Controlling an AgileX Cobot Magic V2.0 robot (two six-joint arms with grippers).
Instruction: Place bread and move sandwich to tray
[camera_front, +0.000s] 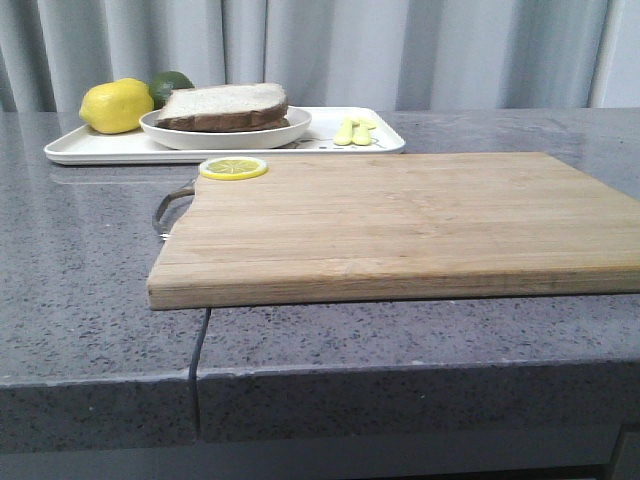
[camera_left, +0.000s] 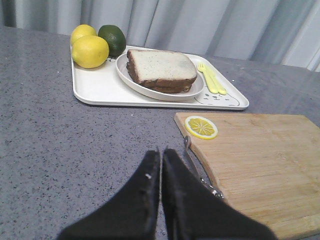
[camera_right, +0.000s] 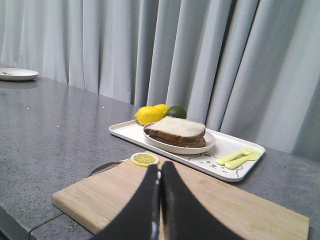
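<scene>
The sandwich (camera_front: 222, 106) lies on a round white dish (camera_front: 226, 131), and the dish stands on the white tray (camera_front: 90, 148) at the back left. A slice of bread (camera_left: 162, 67) with a dark crust is its top layer; no egg shows. The sandwich also shows in the right wrist view (camera_right: 176, 131). My left gripper (camera_left: 161, 150) is shut and empty over the grey counter, near the cutting board's metal handle. My right gripper (camera_right: 160, 163) is shut and empty above the cutting board. Neither gripper shows in the front view.
A wooden cutting board (camera_front: 420, 225) lies in front of the tray, with a lemon slice (camera_front: 233, 168) at its far left corner. Lemons (camera_front: 115, 106) and a lime (camera_front: 170, 84) sit on the tray's left end, a yellow fork and spoon (camera_front: 354, 131) on its right. A white plate (camera_right: 15, 74) stands far off.
</scene>
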